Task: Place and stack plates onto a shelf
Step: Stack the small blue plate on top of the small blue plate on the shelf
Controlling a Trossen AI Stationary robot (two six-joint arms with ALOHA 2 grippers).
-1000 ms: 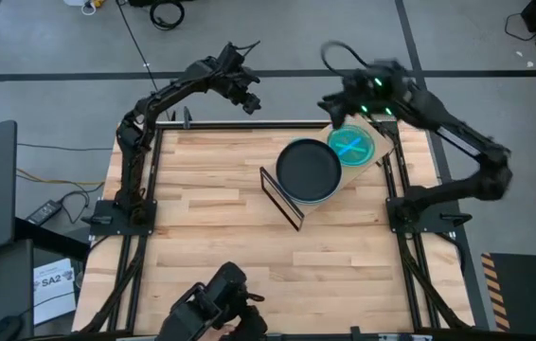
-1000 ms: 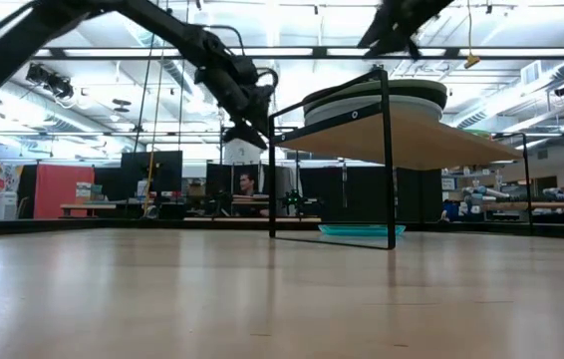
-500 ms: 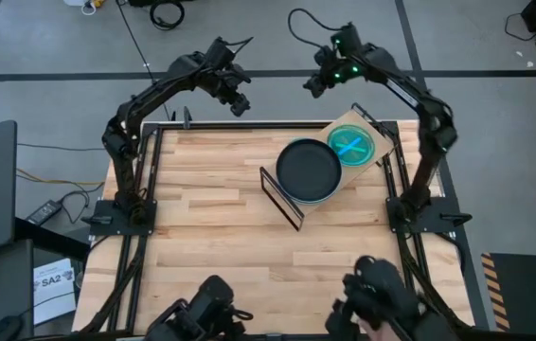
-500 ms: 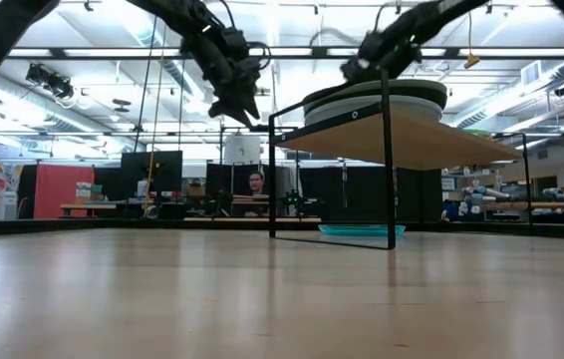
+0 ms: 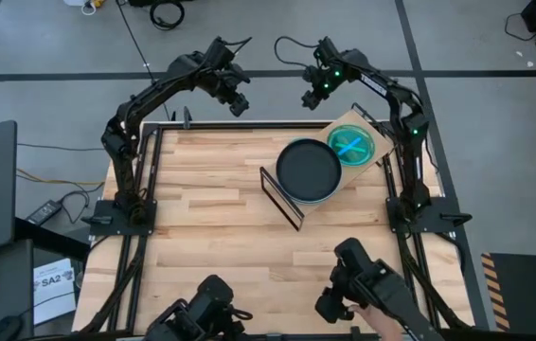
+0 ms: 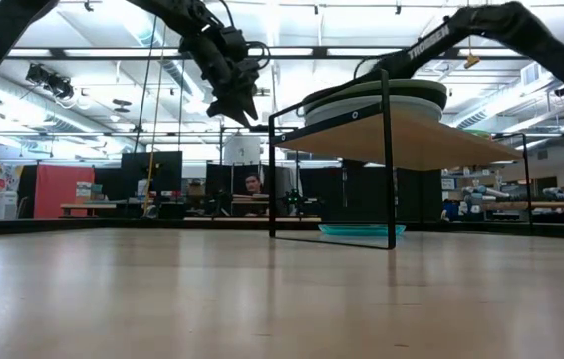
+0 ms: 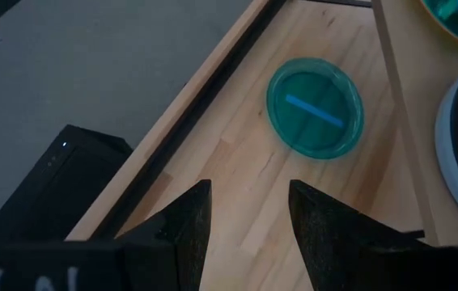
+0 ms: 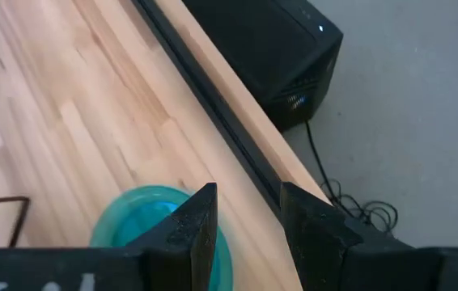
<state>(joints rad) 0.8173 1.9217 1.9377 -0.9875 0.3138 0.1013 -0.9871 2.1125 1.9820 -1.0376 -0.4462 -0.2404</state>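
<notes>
Shelf [image 5: 363,128] at table's [image 5: 211,218] far right. Stack of plates [image 5: 310,170] on shelf, black on top; smaller teal plate [image 5: 351,145] beside it on the board. Another teal plate [image 7: 315,106] on tabletop under shelf, near far edge. Left gripper [image 5: 238,98] raised beyond far edge, fingers [image 7: 184,222] apart, empty. Right gripper [image 5: 312,93] raised beyond far edge near shelf, fingers [image 8: 192,222] apart, empty. Person [image 6: 253,185] seated in room behind.

We hold L gripper [image 5: 241,100] and R gripper [image 5: 310,98] raised past the table's far edge, fingers parted, empty.
</notes>
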